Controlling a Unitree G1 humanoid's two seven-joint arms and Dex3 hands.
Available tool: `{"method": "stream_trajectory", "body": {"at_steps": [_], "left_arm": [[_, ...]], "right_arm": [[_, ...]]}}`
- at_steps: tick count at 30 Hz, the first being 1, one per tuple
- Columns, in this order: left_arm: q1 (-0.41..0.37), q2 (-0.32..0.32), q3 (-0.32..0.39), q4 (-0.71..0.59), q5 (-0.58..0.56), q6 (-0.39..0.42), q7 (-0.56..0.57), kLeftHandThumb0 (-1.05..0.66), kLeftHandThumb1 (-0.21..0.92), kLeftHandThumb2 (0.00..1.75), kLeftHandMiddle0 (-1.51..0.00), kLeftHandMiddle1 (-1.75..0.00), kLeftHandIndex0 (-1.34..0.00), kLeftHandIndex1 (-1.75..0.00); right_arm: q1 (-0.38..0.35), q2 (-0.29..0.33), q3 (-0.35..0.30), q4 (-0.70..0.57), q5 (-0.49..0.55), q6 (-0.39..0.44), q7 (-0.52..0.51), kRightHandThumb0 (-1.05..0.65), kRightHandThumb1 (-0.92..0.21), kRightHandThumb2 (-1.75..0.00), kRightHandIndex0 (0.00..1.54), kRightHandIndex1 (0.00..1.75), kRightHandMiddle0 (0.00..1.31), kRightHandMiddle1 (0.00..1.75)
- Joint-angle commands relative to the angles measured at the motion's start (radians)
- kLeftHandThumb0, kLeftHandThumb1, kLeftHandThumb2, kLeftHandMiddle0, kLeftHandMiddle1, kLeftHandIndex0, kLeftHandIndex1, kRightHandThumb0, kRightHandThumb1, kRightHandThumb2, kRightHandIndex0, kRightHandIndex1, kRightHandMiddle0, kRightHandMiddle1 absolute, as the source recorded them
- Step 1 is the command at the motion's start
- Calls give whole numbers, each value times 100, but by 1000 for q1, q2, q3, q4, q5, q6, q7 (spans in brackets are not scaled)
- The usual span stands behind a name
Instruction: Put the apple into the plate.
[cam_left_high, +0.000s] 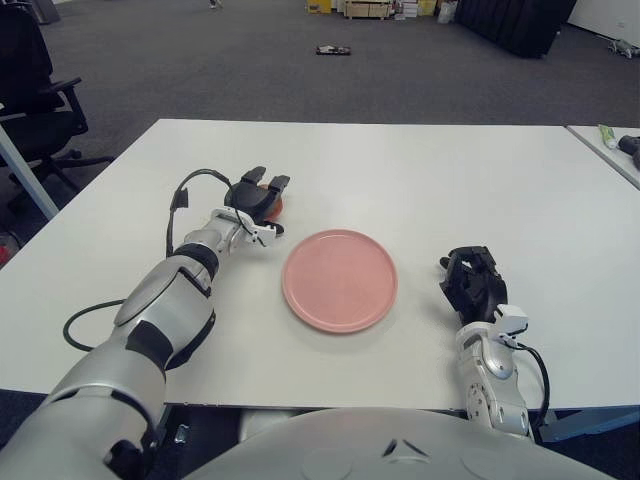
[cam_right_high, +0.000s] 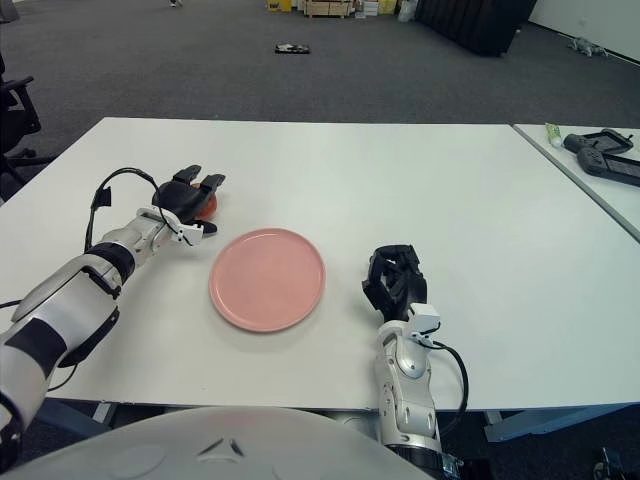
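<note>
Closing on the red apple (cam_left_high: 270, 204) with your left hand (cam_left_high: 254, 199), fingers still open around it, just left of the pink plate (cam_left_high: 340, 279), nothing between them, right hand (cam_left_high: 472, 283) curled empty beside the plate's right.

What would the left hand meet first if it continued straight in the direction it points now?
The apple. The left hand already has its fingers around it, left of the plate; whether they grip it is unclear. Beyond is bare table.

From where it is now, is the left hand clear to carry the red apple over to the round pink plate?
Probably yes. The left hand is at the red apple, and only bare white table lies between it and the round pink plate.
</note>
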Motion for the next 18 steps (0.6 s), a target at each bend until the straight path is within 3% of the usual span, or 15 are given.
{"method": "stream_trajectory", "body": {"at_steps": [1,5,8,10,14,16,18], "left_arm": [[4,6,-13,11,16,-15,-1,-87,82,55,0,-35,0,-81],[6,6,-7,14,5,-17,-4,-84,79,58,0,-47,0,-88],[8,4,10,16,-14,-20,-19,-78,70,70,0,-69,0,-97],[10,3,25,17,-30,-21,-30,-69,56,86,0,-97,0,-121],[13,0,49,18,-55,-17,-52,-61,43,104,-3,-134,-1,-156],[12,-3,65,20,-73,-10,-77,-54,36,112,-9,-148,-9,-167],[12,-6,80,21,-87,0,-99,-49,41,112,-14,-157,-28,-171]], "right_arm": [[-1,32,-5,-18,10,4,-8,-38,-70,-84,52,137,32,175],[-4,26,-10,-11,10,4,-8,-38,-70,-83,52,137,32,175],[-6,23,-13,-6,10,2,-6,-38,-70,-83,51,137,32,175],[-8,21,-16,-2,11,-2,-3,-37,-71,-82,50,137,32,175],[-11,21,-21,4,8,-7,-5,-37,-72,-81,49,136,31,175],[-13,21,-24,5,8,-7,-6,-37,-72,-81,49,136,31,175],[-14,22,-27,6,8,-7,-8,-37,-72,-81,50,136,31,175]]}}
